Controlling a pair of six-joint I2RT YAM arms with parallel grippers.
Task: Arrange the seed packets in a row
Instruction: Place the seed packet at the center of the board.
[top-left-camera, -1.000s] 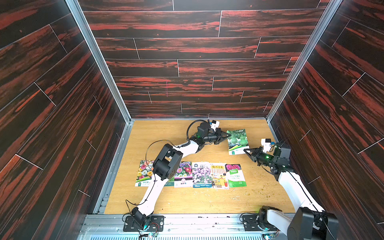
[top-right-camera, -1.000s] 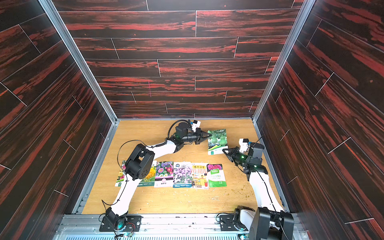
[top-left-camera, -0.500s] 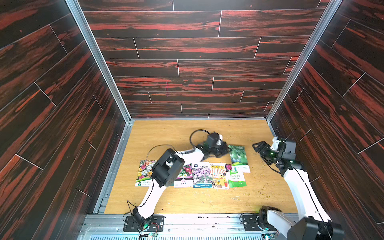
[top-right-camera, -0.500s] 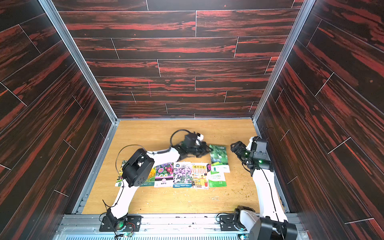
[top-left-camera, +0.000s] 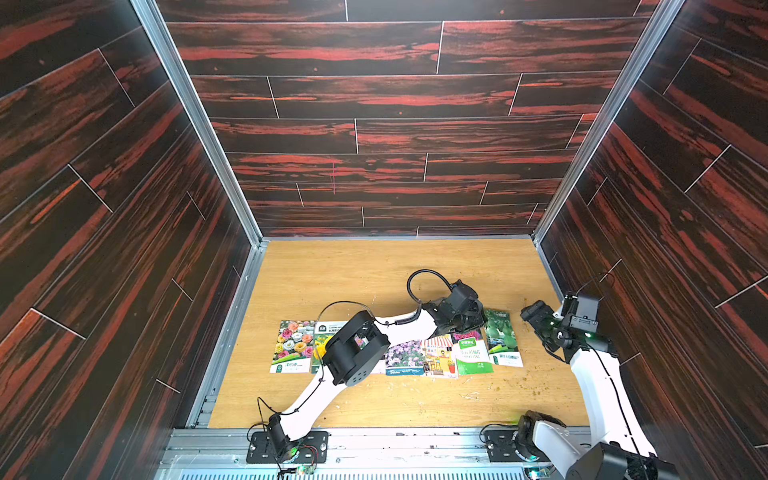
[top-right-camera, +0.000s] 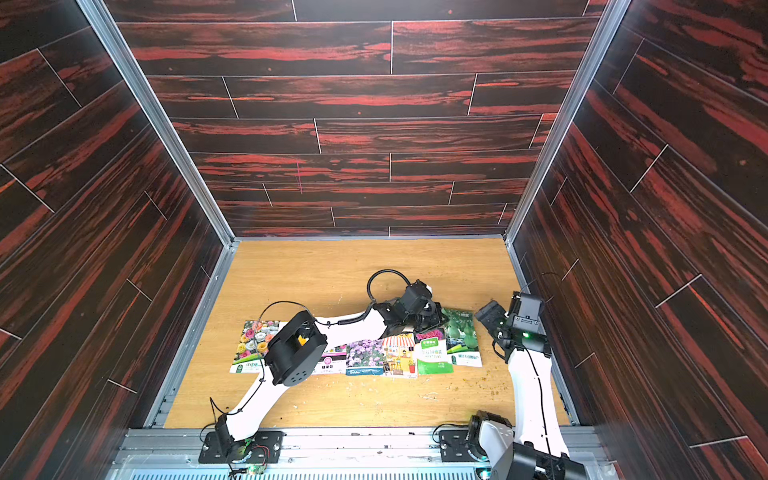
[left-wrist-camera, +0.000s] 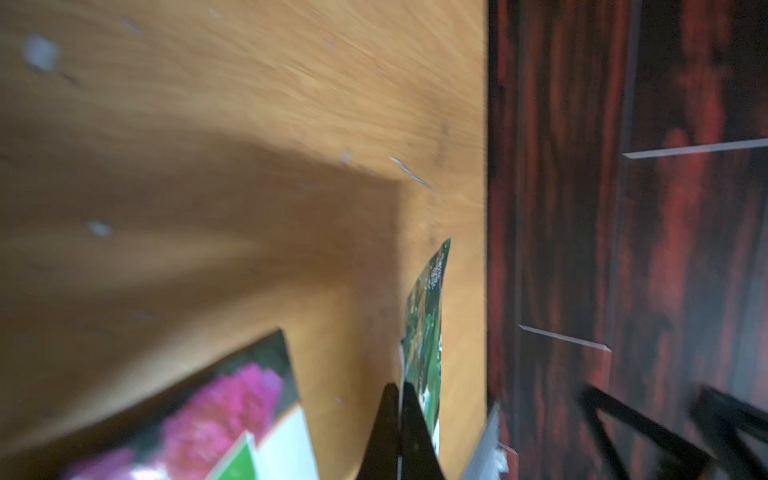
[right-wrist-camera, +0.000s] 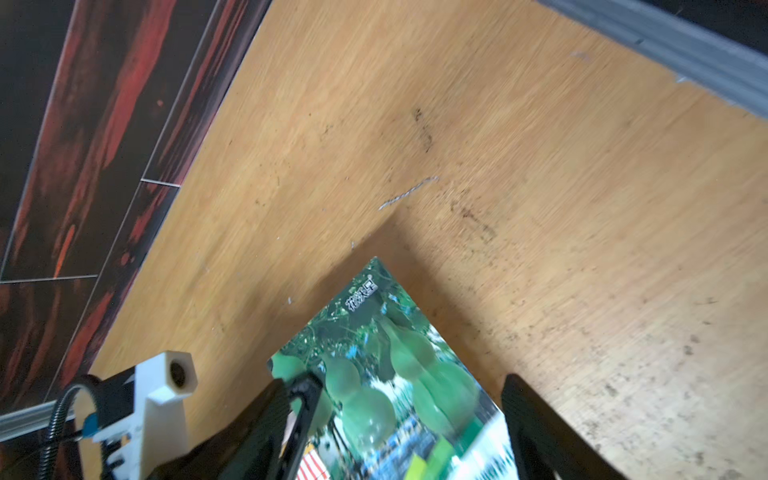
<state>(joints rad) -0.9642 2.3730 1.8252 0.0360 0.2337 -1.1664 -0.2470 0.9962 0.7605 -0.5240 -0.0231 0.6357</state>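
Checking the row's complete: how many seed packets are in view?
7, in one row: roses, yellow bloom, a third half under the left arm, purple flowers, shopfront, green label, melons in the left gripper.

both top views were bright and sharp, lit evenly from above, though the walls (top-left-camera: 124, 208) splayed wide toward the edges. the left wrist view was heavily motion-blurred, a broad soft shadow lying over the table (left-wrist-camera: 208, 83). the right wrist view was milder, the melon packet (right-wrist-camera: 374, 374) smearing nearest the lens.
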